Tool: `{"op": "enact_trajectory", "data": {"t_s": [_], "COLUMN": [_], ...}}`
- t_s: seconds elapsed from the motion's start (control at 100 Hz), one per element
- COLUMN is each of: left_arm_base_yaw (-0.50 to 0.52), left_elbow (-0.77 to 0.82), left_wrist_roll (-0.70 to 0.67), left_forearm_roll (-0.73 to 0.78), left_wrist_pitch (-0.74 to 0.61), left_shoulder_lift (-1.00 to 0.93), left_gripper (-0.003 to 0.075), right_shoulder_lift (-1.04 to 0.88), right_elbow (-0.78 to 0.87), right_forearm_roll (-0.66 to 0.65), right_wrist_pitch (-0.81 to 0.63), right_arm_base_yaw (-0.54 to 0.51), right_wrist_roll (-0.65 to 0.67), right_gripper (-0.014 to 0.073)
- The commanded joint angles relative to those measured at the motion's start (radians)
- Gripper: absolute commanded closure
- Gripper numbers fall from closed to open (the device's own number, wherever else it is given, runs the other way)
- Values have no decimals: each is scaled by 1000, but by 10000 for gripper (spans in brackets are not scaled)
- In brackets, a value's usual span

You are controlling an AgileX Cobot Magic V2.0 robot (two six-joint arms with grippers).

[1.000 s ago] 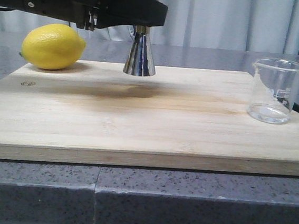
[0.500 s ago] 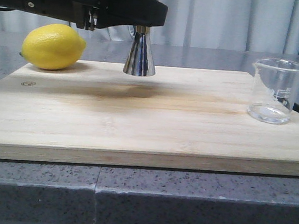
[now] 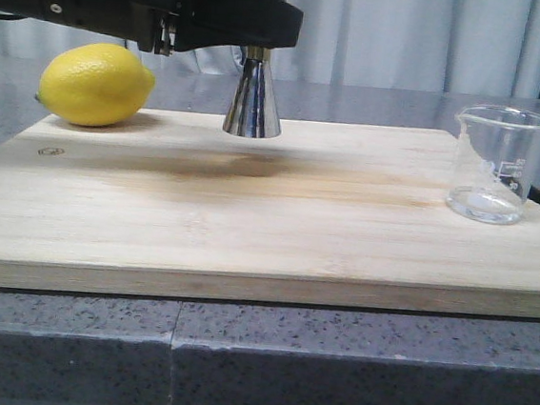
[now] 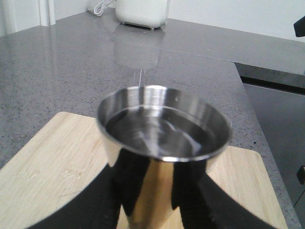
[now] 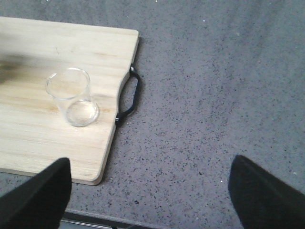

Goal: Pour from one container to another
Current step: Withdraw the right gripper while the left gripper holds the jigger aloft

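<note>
We are gripping the jigger [image 4: 162, 157] between our left gripper [image 4: 152, 200] fingers [image 4: 102, 202]; our right gripper [image 5: 150, 191], spread wide, is hovering well apart from the beaker [image 5: 71, 95].

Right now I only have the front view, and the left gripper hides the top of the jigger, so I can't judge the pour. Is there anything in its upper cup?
Observer: Yes. The left wrist view shows the jigger holding what looks like clear liquid in its upper cup, below the rim.
Operator: Where is the right gripper? I can't see it.
Observer: The right gripper is open over the countertop, beside the cutting board and its black handle, apart from the beaker.
Operator: Anything in the beaker?
Observer: From above it looks empty or nearly so; I cannot tell for sure.
</note>
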Motion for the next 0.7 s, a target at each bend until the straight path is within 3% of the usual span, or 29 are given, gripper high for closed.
{"op": "enact_trajectory", "data": {"t_s": [0.0,0.69], "left_arm_base_yaw": [-7,-5], "left_elbow": [-28,-28], "left_wrist_roll": [-2,-2], "left_forearm_roll": [-88,-79], "left_wrist_pitch": [103,103], "left_shoulder_lift": [-40,-40], "left_gripper": [482,482], "right_shoulder_lift": [-14,-17], "right_elbow": [-29,-29], "right_forearm_roll": [-16,-27], "right_wrist_pitch": [-73,-73], "right_arm_base_yaw": [1,1], "right_wrist_roll": [-12,-21], "right_gripper": [9,9]}}
